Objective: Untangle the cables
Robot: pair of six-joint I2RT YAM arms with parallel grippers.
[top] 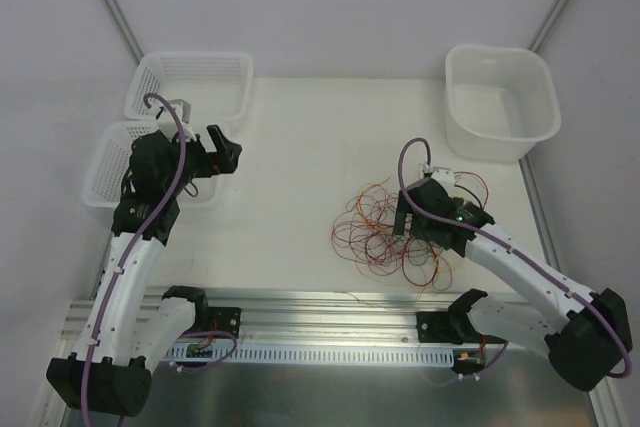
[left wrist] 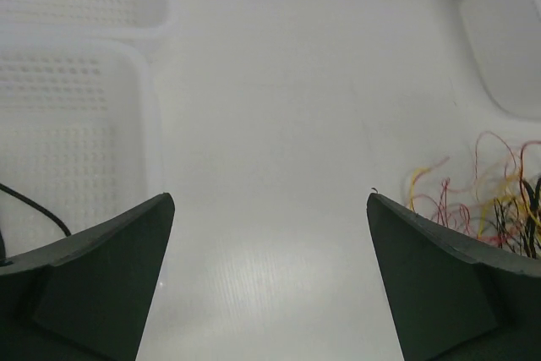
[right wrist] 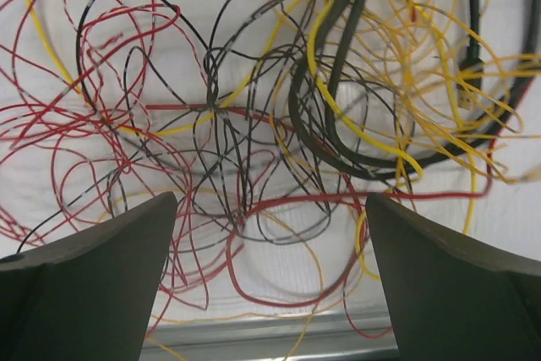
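- Nearest the lens in the right wrist view: two dark fingers [right wrist: 84, 285] of the right gripper [right wrist: 270, 205], spread wide, nothing pinched between them.
- Directly beneath that gap: the cables [right wrist: 254, 124], a heap of red, yellow-orange and black loops crossing over one another.
- Through the upper right of the heap: a thicker dark cord [right wrist: 338, 99], curving among the yellow strands.
- Seen from above: the same heap on the right half of the counter [top: 300, 137], near its front edge and partly covered by the right gripper and its wrist.
- A few red and yellow loops trailing toward the metal rail [top: 330, 307] along the counter's near edge.
- Beyond the heap, at the far right corner: a white tub [top: 455, 62], only a little apart from the wires.
- Left gripper [top: 228, 152] far from the heap, over the left side of the counter, jaws also wide apart and holding nothing.
- Just beside it: two perforated white baskets, the far basket [top: 190, 59] and the near basket [top: 100, 162], touching side by side at the left edge.
- In the left wrist view: a thin black strand [left wrist: 38, 209] across the near basket's floor, running behind the left finger.
- At the right border of that view: red and yellow wire ends, with bare counter between them and the baskets.
- Purple hoses [top: 170, 162] along both arms.
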